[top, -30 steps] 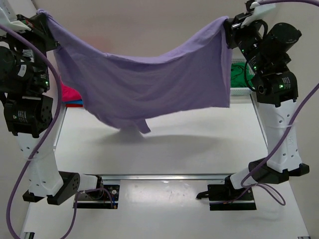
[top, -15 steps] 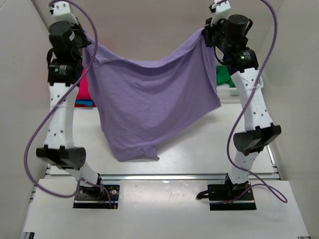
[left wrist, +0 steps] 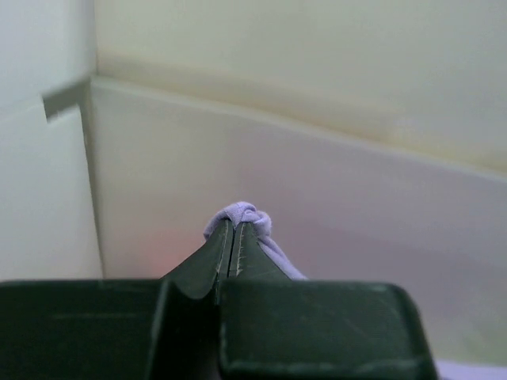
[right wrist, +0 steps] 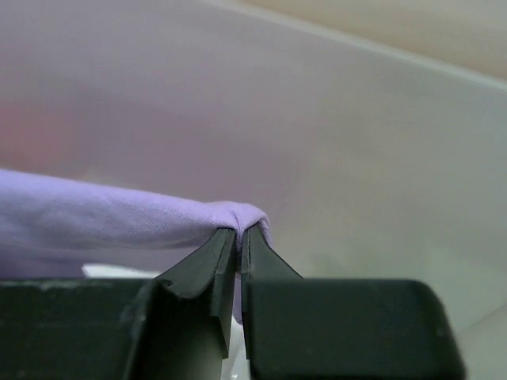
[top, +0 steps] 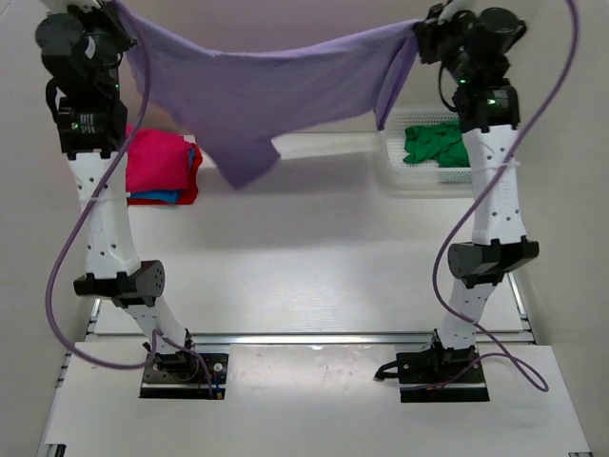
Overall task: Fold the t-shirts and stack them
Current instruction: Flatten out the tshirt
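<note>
Lilac t-shirt (top: 276, 86) hangs stretched high above the white table (top: 314, 257). Its corners are pinched by left gripper (left wrist: 231, 229) and right gripper (right wrist: 239, 233), fingers pressed tight on cloth. Pink-red-blue stack (top: 162, 167) far left, green shirt (top: 433, 143) in basket (top: 392, 162) far right. Pale walls (left wrist: 317, 63) around.

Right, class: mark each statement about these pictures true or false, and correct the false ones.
1. The lilac purple cloth t-shirt lies flat on the table. False: it hangs above the table, stretched between the left jaws and right jaws.
2. Both jaws are shut on it. True.
3. The green cloth t-shirt sits in the white plastic lattice basket. True.
4. The magenta pink folded t-shirt lies in the basket too. False: it is over on the left, outside the basket.
</note>
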Controlling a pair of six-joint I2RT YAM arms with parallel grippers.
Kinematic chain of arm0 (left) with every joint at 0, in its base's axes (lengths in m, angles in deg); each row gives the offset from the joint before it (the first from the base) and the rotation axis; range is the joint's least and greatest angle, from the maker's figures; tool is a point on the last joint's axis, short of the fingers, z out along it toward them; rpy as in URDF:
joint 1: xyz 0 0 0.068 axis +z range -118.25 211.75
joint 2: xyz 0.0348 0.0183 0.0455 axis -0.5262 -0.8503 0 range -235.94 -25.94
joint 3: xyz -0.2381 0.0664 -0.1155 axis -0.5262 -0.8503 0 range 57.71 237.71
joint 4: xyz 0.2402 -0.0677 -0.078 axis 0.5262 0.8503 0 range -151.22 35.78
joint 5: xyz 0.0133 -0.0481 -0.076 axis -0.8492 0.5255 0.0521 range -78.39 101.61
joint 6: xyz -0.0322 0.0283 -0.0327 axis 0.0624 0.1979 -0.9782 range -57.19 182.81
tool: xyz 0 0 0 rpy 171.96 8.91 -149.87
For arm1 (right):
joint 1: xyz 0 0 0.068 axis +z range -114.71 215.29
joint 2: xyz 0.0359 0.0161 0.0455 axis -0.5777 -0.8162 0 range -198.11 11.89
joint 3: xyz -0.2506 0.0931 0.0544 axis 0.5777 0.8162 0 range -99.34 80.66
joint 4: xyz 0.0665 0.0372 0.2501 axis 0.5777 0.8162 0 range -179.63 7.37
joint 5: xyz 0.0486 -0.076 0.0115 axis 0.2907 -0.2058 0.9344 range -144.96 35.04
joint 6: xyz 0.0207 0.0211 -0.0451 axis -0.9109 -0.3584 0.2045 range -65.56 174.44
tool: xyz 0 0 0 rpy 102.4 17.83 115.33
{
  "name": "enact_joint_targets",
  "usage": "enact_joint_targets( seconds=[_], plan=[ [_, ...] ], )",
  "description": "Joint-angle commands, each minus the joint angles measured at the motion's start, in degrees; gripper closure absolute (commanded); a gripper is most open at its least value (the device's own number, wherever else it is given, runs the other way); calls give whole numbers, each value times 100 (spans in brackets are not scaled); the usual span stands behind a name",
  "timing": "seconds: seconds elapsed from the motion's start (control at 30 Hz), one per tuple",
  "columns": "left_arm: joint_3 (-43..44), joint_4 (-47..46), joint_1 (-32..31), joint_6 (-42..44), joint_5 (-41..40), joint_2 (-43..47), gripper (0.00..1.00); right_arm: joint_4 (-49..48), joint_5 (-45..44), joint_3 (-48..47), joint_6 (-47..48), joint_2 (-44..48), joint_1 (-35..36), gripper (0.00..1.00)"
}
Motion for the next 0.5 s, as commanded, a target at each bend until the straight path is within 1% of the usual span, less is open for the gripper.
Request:
enact_joint_targets(
  seconds=[0.0,0.07,0.1,0.13,0.17,0.2,0.23,0.27,0.3,0.33,0.37,0.4,0.43,0.47],
  plan=[
    [206,-259,-151,-2,65,645,100,-707,382,113,-297,824,-382,100],
    [-163,-189,-178,60,-48,864,100,-716,479,570,-350,930,-471,100],
    [-652,-180,-421,78,-180,1057,100,-716,549,920,-359,1070,-497,100],
    [-2380,-267,-563,43,-442,1816,100,-838,620,1994,-350,1289,-498,100],
    [-3389,-433,-556,-62,-506,2311,100,-926,681,2561,-376,1474,-524,100],
    [-4165,-452,-521,-245,-506,2785,100,-962,638,3176,-316,1658,-428,100],
    [-4459,-322,-460,-326,-585,2990,100,-988,577,3469,-237,1808,-366,100],
    [-5037,-225,-529,-318,-681,3419,100,-1023,455,4134,-201,2123,-253,100],
    [-5495,90,-616,-274,-1030,3814,100,-1093,392,4802,-253,2474,-104,100],
    [-6048,336,-852,-161,-1182,4027,100,-1138,427,5487,-280,2626,-24,100],
    [-6297,478,-1020,-99,-1523,4395,100,-1112,383,5816,-350,3010,20,100],
    [-6908,593,-1352,-115,-1874,4860,100,-1051,322,6411,-437,3353,160,100],
    [-7184,698,-1616,-185,-1930,5117,100,-1033,278,6704,-473,3531,205,100],
    [-7692,725,-1689,-186,-1956,5580,100,-963,138,7246,-552,3889,345,100]
  ],
)
